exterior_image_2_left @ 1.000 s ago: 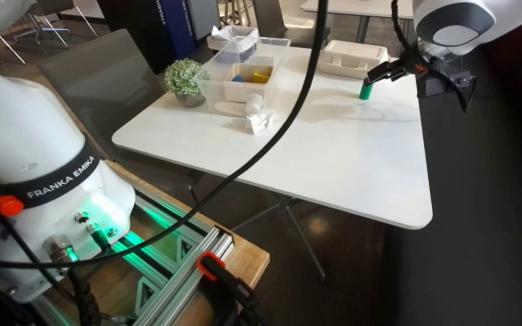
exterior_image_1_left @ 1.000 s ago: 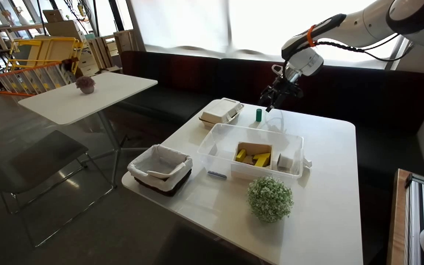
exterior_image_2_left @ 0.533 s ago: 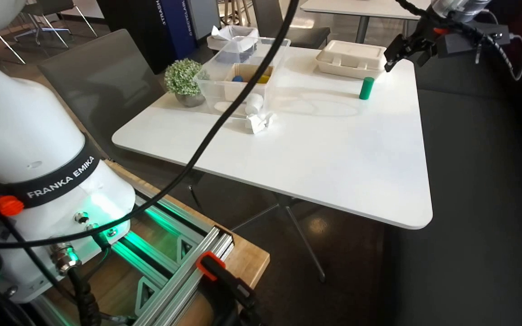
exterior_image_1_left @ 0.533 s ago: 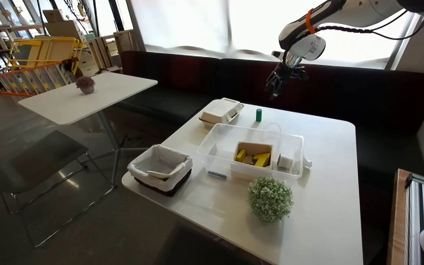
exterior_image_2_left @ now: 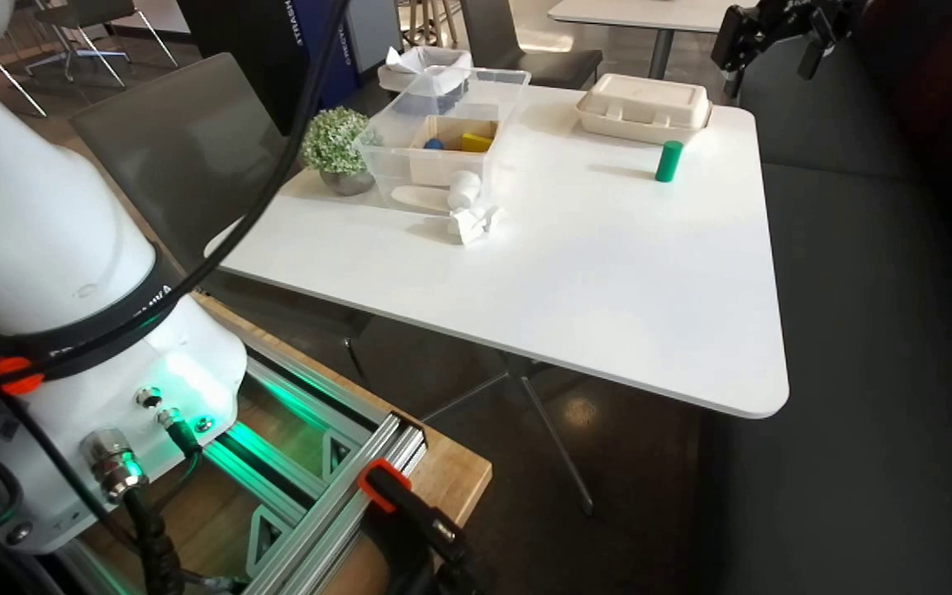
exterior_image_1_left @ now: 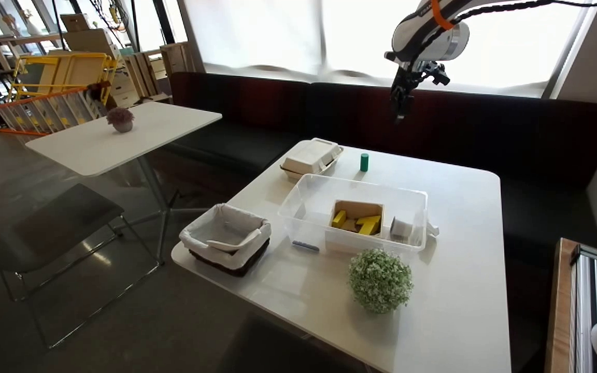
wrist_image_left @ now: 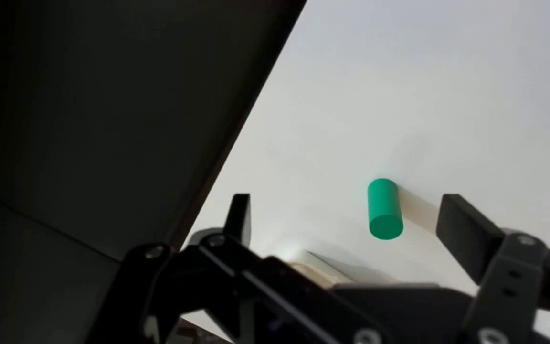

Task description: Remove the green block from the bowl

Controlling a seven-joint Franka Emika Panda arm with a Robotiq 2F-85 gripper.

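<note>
Wrist view: green block (wrist_image_left: 385,206) shows whole; beige carton (wrist_image_left: 317,269) pokes just a corner past the gripper (wrist_image_left: 348,217), jaws apart.

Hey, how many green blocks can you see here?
1. The green cylindrical block stands upright on the white table, near the clamshell container, outside the clear plastic bin. Any inside that container would be hidden.

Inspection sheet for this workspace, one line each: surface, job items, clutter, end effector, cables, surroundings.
Surface: white table, rounded corners.
Job items: green block upright on the table, outside the tub; tub holds a wooden box with yellow pieces.
Clutter: takeout box, green plant, lined basket; crumpled paper beside the tub.
End effector: open, apart from the block, holding nothing.
Cables: black cable passes in front of a table corner in an exterior view.
Surroundings: dark bench, chairs.
</note>
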